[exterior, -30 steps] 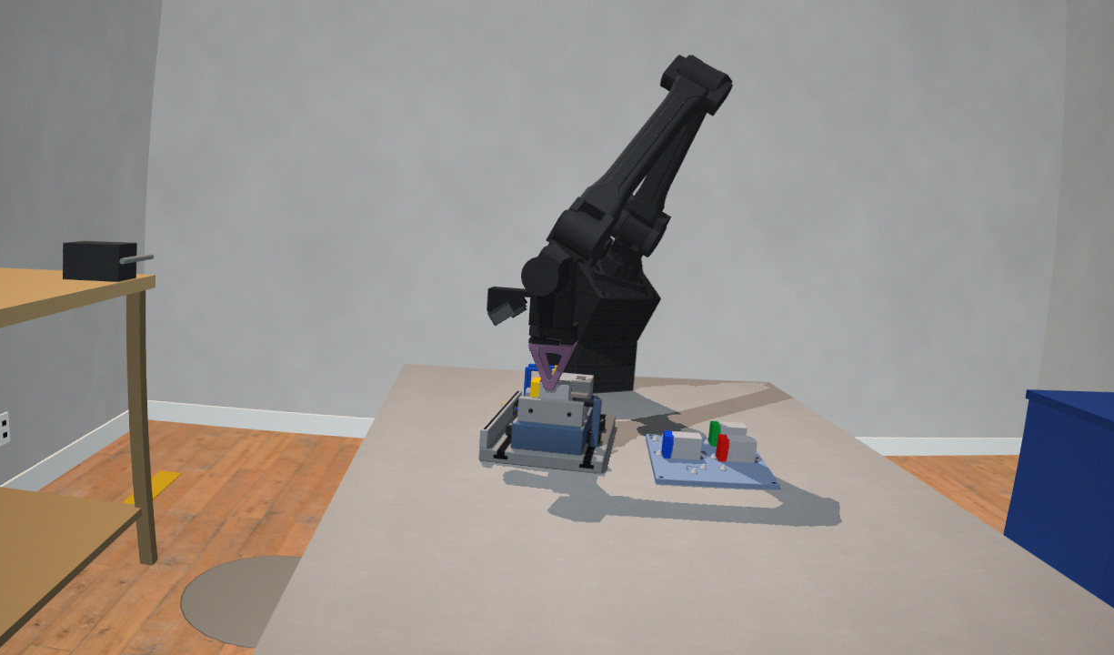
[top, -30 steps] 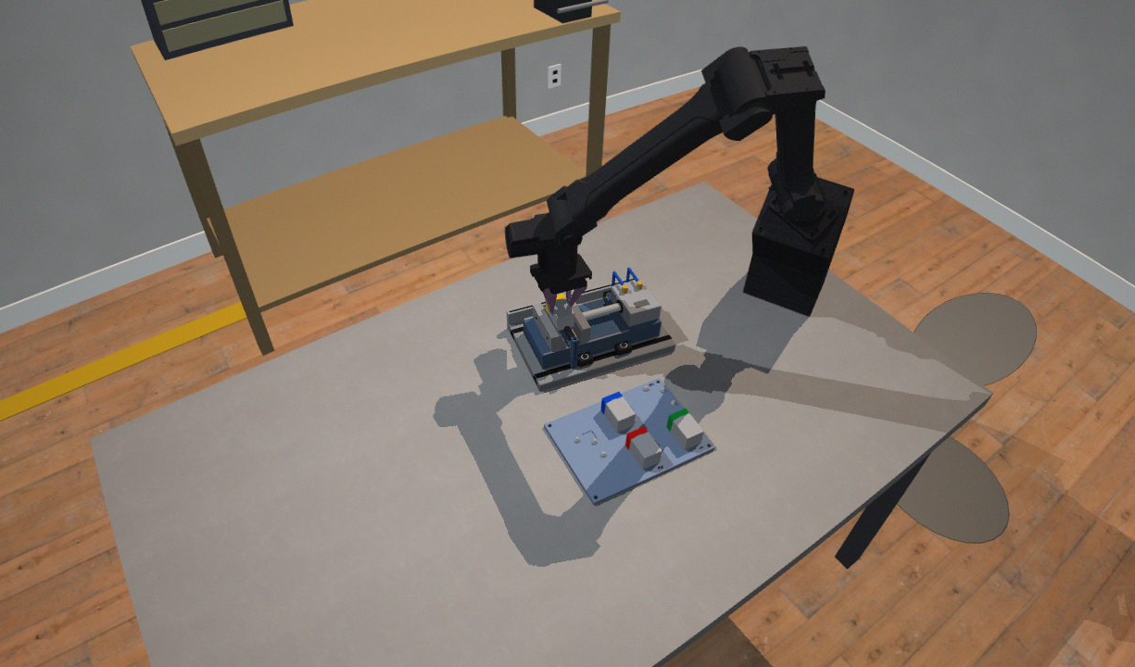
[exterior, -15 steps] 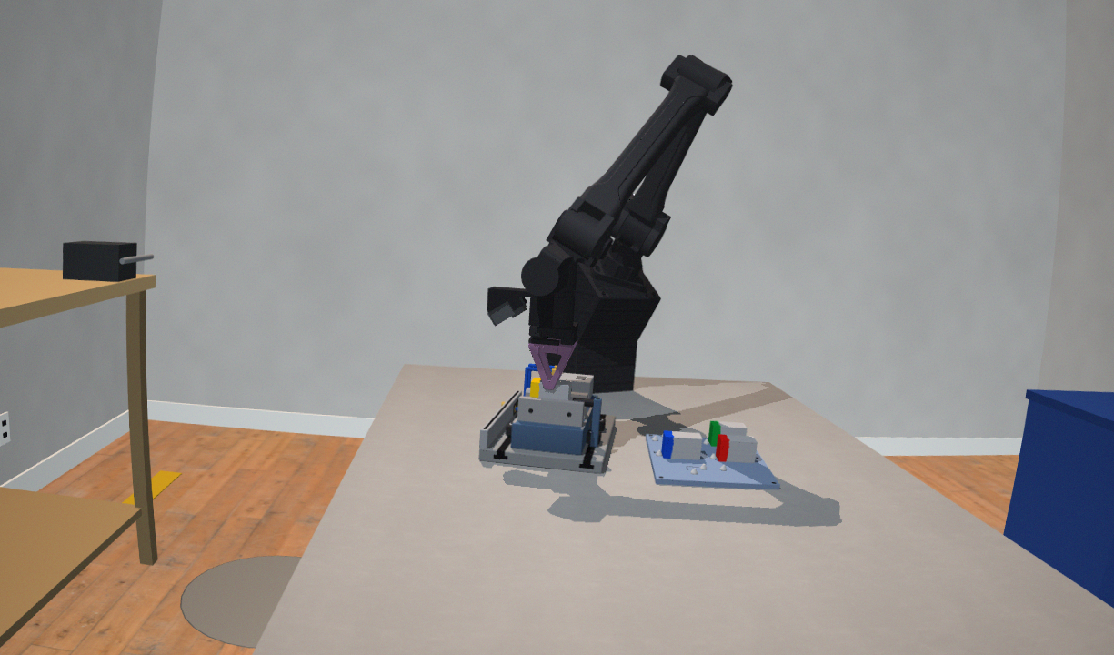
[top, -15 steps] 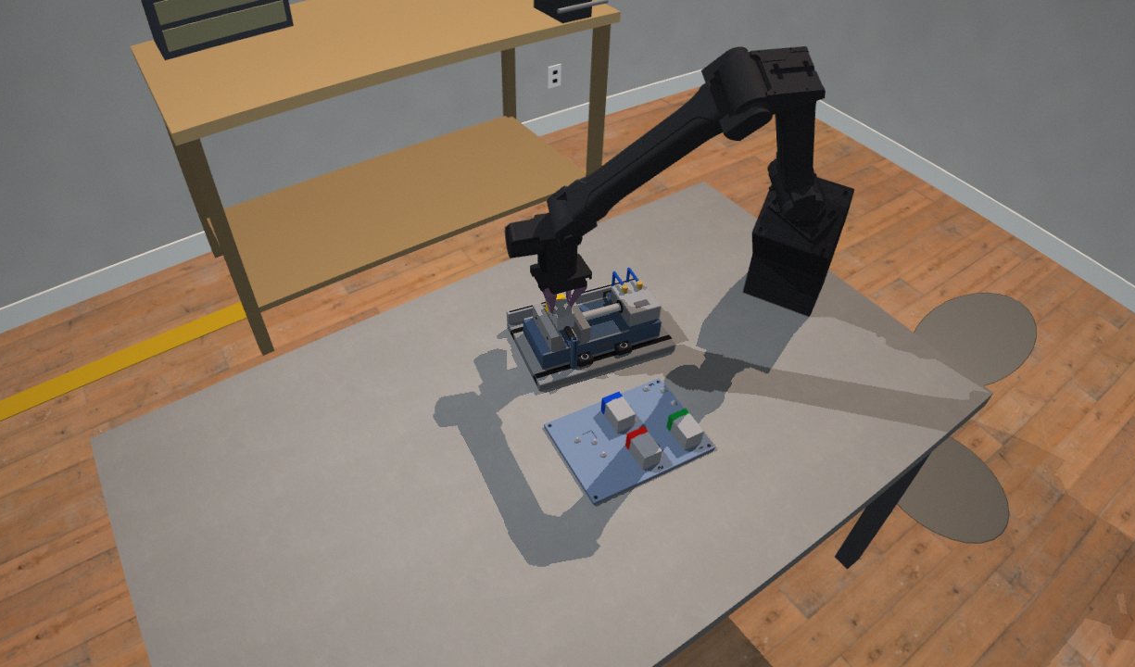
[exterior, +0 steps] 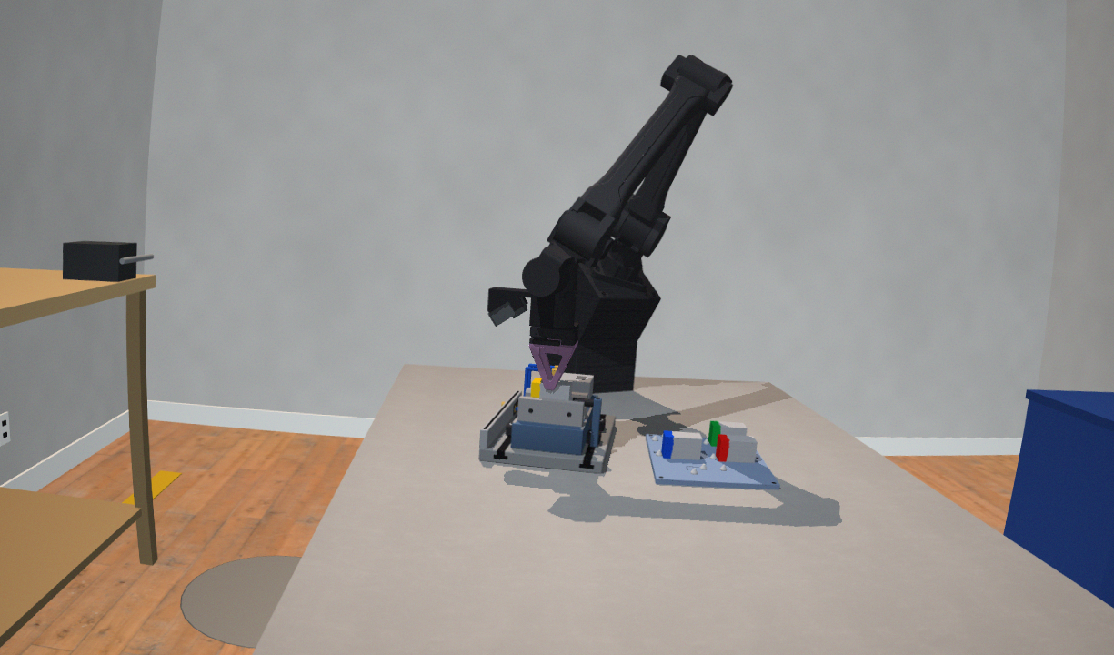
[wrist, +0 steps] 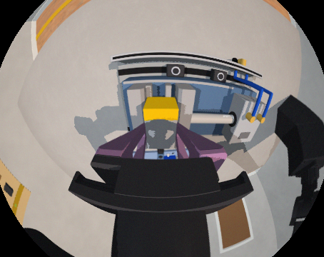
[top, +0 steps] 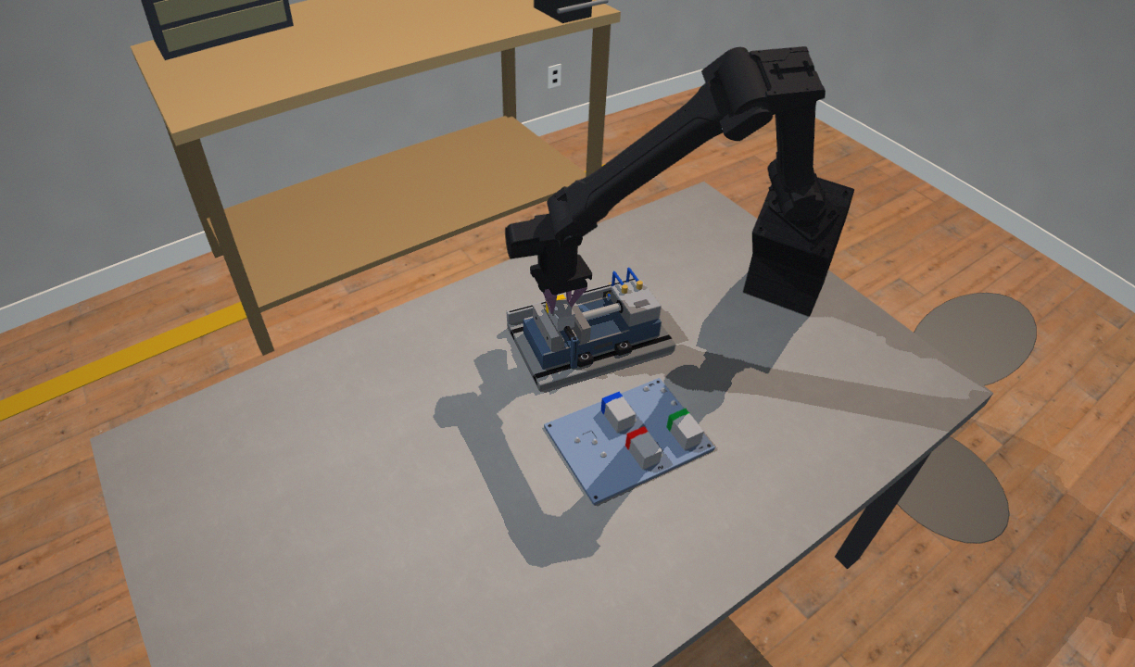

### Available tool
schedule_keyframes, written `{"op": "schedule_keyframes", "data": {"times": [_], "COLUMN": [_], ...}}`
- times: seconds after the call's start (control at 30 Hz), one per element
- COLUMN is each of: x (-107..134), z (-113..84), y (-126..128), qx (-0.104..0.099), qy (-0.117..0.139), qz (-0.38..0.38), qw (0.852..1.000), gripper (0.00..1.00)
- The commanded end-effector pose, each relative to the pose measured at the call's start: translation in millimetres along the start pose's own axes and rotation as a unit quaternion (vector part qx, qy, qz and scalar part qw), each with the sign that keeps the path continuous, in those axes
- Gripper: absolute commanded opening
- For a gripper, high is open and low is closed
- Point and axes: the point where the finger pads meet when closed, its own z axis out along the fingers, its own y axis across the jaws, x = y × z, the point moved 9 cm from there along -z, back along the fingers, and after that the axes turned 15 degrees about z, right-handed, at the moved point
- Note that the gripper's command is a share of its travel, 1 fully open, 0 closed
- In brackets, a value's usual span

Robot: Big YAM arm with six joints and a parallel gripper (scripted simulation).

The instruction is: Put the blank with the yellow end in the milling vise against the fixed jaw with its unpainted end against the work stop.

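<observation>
My gripper (top: 561, 311) (exterior: 548, 383) (wrist: 160, 126) is shut on the blank with the yellow end (top: 567, 295) (exterior: 536, 387) (wrist: 160, 111). It holds the blank low inside the milling vise (top: 608, 335) (exterior: 544, 433) (wrist: 207, 97), between the jaws. The purple fingers grip the grey body. In the wrist view the yellow end points away from the wrist. The blank is close to the end block without hoses (top: 548, 330). The block with blue hoses (top: 637, 300) (wrist: 245, 124) is on the other side. I cannot tell whether the blank rests on the low bars. The work stop is hidden.
The blue-grey plate (top: 573, 439) (exterior: 707, 476) lies in front of the vise. It carries blanks with a blue end (top: 616, 411) (exterior: 679, 444), a red end (top: 642, 447) and a green end (top: 686, 426). A wooden shelf (top: 372, 190) stands behind the table. A dark blue box (exterior: 1081, 488) stands nearby.
</observation>
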Motion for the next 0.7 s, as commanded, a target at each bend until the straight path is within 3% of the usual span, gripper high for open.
{"op": "schedule_keyframes", "data": {"times": [0.0,0.67], "x": [1.4,10.0], "z": [0.7,-9.0], "y": [5.2,11.7], "qx": [-0.007,-0.018], "qy": [-0.001,0.001], "qz": [-0.001,-0.005], "qw": [1.0,1.0], "gripper": [0.0,0.0]}}
